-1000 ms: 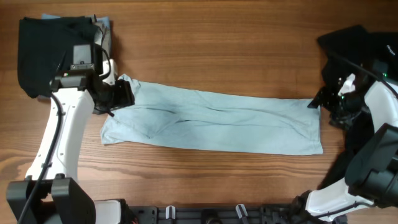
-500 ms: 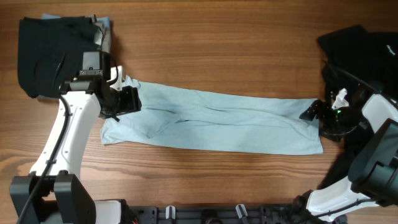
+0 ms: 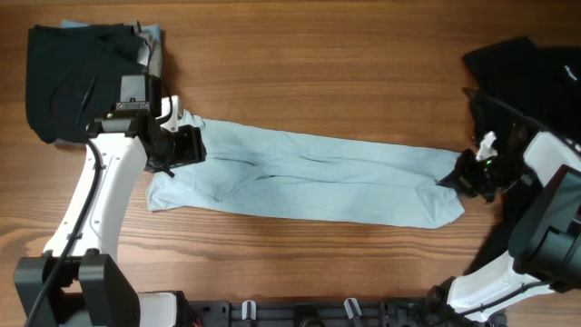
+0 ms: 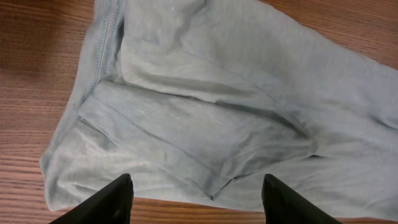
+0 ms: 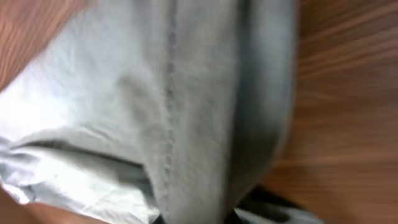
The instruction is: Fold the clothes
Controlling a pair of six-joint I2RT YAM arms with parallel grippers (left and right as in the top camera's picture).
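Note:
The clothes here are chiefly a pale light-blue T-shirt (image 3: 309,177), folded into a long strip across the middle of the table. My left gripper (image 3: 192,145) hovers open over its left end. In the left wrist view the sleeve folds of the shirt (image 4: 217,93) lie beyond the gripper (image 4: 200,202), with nothing between its spread fingertips (image 4: 117,198). My right gripper (image 3: 458,176) is shut on the shirt's right end, which is bunched up there. In the right wrist view the gathered blue fabric (image 5: 155,93) runs down into the gripper (image 5: 199,216).
A folded black garment (image 3: 77,82) lies on a stack at the back left corner, just behind my left arm. More black fabric (image 3: 522,68) is heaped at the back right, beside my right arm. Bare wood shows in front of and behind the shirt.
My right gripper slid left onto the shirt's right end and shut on it, bunching the corner inward. My left gripper shifted slightly right, then stayed still and open.

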